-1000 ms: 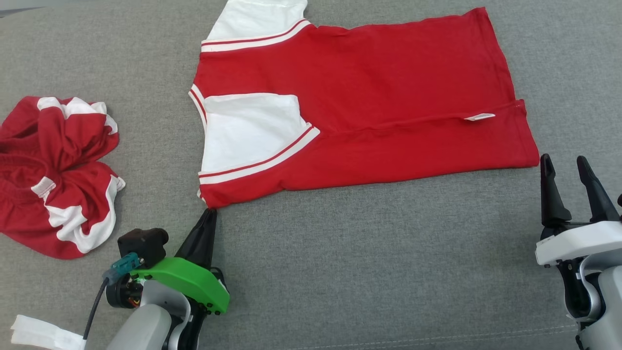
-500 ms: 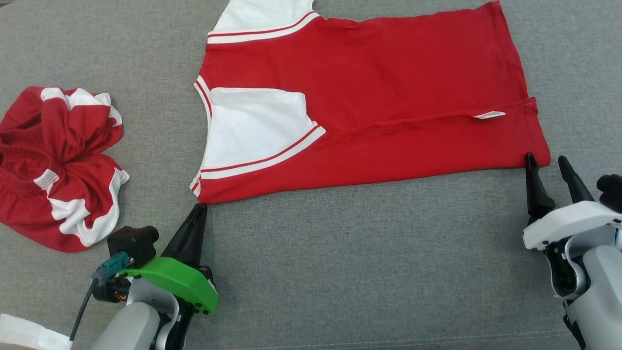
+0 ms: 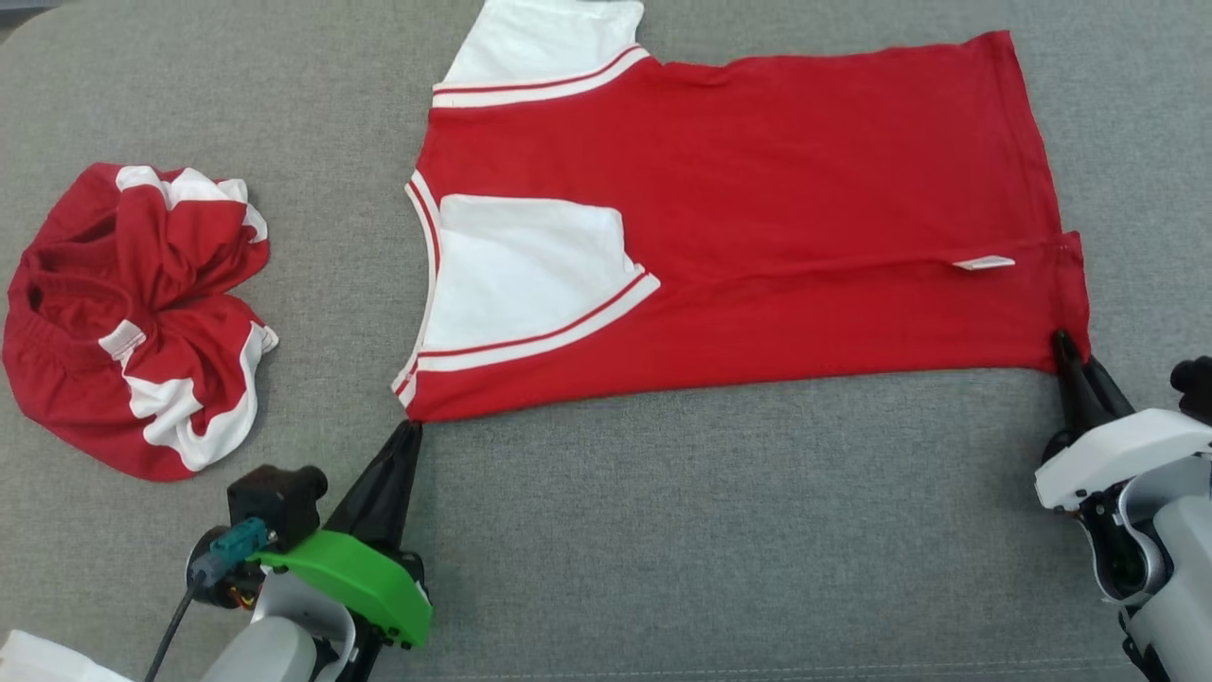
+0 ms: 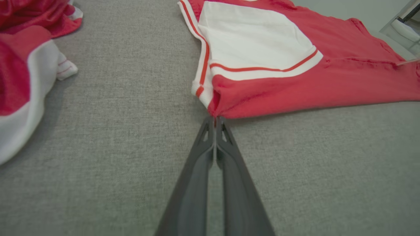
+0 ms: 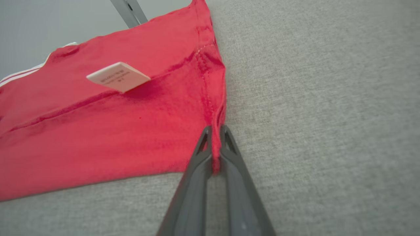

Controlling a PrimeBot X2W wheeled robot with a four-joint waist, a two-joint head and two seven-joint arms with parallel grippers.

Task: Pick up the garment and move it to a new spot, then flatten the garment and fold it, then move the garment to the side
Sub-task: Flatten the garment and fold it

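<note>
- Black two-fingered right gripper (image 5: 215, 131): clamped on the garment (image 3: 757, 189) at its near hem corner, with a ridge of red cloth pinched up between the fingers. A second ago these fingers stood apart, just short of that corner. This is the newest change.
- Left gripper (image 4: 215, 119): pressed together on the garment's near collar-end corner, a sliver of red showing between the tips. It was already closed there a second ago.
- Meaning for the task: both near corners are now held, so the garment appears ready to be dragged flat, judged to be a pull of the near edge toward the robot. The right-hand bite looks narrow, and a sharp pull could slip it.
- Arm pose: both grippers lie low, their fingers pointing away from the robot at the garment's near edge. The left wrist carries a green cover (image 3: 350, 578) and the right wrist a white housing (image 3: 1117, 455).
- Garment: red, spread flat, with its near side already turned inward.
- White sleeve panel (image 3: 521, 265): lies on top of the garment at its collar end.
- Care label (image 5: 118, 77): lies on the garment near the hem.
- Second garment (image 3: 133, 313): red and white, crumpled, well apart from the garment beyond its collar end.
- Grey fabric surface (image 3: 710, 530): lies under the garment and everything else.
</note>
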